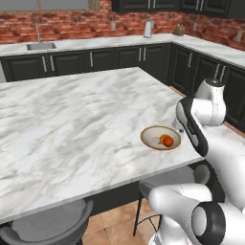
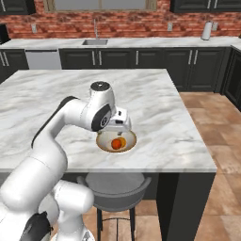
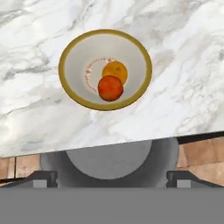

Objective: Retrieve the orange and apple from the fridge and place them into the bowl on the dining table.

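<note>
The bowl (image 3: 61, 70) (image 1: 145, 139) (image 2: 133, 143) rests near the front edge of the dining table (image 1: 72, 119) (image 2: 160, 99) (image 3: 183, 52). Inside it the orange (image 3: 116, 71) (image 1: 164, 138) (image 2: 122, 140) and the redder apple (image 3: 110, 88) (image 1: 169, 142) (image 2: 115, 144) lie touching each other. My gripper (image 3: 112, 178) (image 2: 120, 129) hangs just above the bowl, open, with nothing between its widely spread fingertips (image 3: 43, 177). In the left base view my arm covers most of the hand. The fridge is out of view.
Grey round stools stand under the table's near edge (image 1: 48, 225) (image 2: 115, 188) (image 3: 109, 164). Dark-cabinet counters with a sink (image 1: 40, 46) (image 2: 95, 42) run along the brick back wall. Tiled floor (image 2: 212, 141) lies to the table's right.
</note>
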Controlling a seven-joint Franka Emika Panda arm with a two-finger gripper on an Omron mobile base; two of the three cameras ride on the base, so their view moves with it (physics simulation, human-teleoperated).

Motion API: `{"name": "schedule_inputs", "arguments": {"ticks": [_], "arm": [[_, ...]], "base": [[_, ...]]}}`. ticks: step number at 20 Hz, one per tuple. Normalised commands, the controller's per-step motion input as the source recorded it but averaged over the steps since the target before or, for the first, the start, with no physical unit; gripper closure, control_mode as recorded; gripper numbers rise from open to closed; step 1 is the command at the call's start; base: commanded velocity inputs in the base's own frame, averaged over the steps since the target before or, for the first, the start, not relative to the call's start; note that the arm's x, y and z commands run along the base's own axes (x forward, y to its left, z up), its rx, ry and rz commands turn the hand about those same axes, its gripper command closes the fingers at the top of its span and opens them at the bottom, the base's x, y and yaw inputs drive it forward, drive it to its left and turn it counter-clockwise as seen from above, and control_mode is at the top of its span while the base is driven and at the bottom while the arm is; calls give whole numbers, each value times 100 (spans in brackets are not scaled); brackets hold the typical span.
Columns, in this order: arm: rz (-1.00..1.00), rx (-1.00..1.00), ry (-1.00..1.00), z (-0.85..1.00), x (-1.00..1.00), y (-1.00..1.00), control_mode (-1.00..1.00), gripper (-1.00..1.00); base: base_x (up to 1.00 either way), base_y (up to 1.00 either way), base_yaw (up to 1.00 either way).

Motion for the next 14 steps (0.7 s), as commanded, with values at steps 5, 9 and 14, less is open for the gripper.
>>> {"name": "schedule_inputs", "arguments": {"ticks": [5,9,14], "arm": [[41,0,-19,8,-94,-25,-100,-100],[8,2,-23,40,-91,-91,-100,-100],[-1,7,-9,54,-64,-88,-100,-100]], "base": [[0,0,0],[0,0,0],[0,0,0]]}}
